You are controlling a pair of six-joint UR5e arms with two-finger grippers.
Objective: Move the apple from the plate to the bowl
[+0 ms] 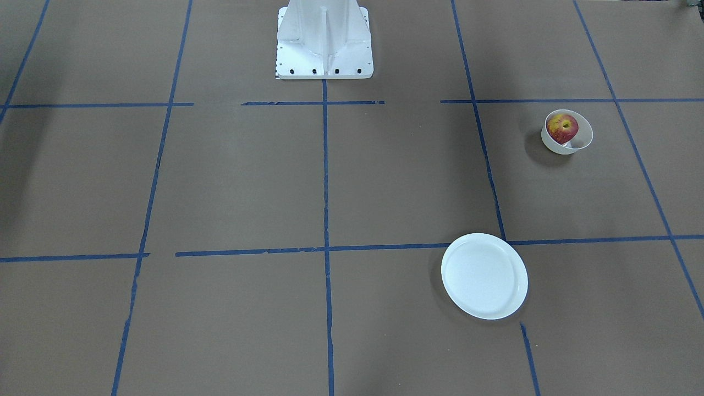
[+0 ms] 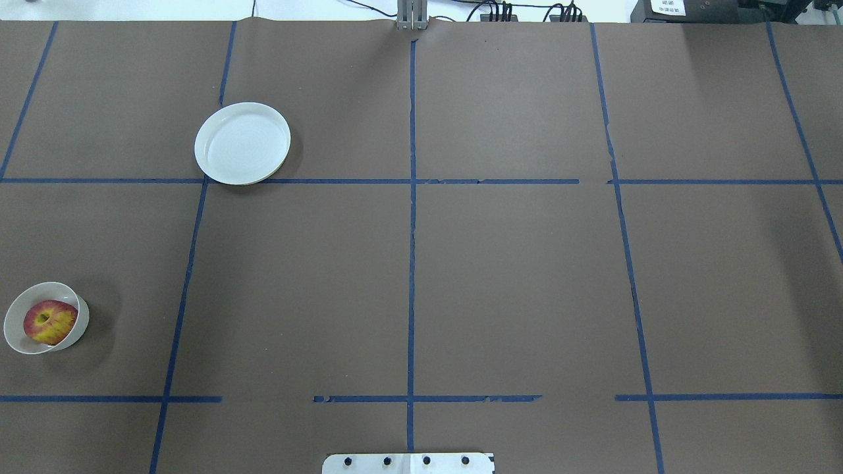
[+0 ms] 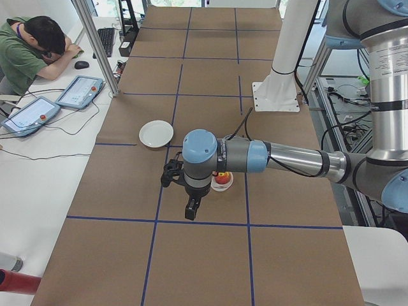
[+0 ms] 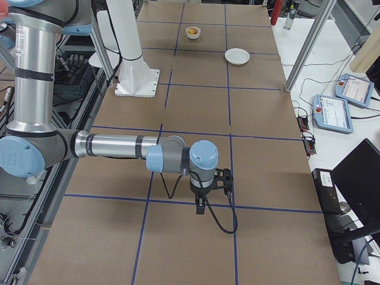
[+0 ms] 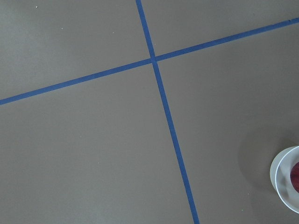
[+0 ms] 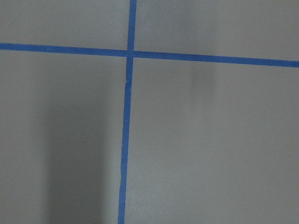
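Note:
The red and yellow apple (image 1: 561, 128) sits inside the small cream-white bowl (image 1: 584, 142), on the robot's left side of the table. It shows the same way in the overhead view: apple (image 2: 49, 322), bowl (image 2: 14, 332). The flat white plate (image 1: 484, 275) lies empty, farther from the robot, and also shows in the overhead view (image 2: 242, 143). My left gripper (image 3: 190, 208) hangs above the table beside the bowl (image 3: 221, 187); I cannot tell whether it is open or shut. My right gripper (image 4: 200, 205) hangs over bare table far from both dishes; I cannot tell its state either.
The white robot base (image 1: 324, 41) stands at the table's near edge. Blue tape lines (image 2: 411, 197) mark a grid on the brown cover. An operator (image 3: 29, 51) sits beside the table with teach pendants (image 3: 80, 91). The bowl's rim (image 5: 285, 179) shows in the left wrist view.

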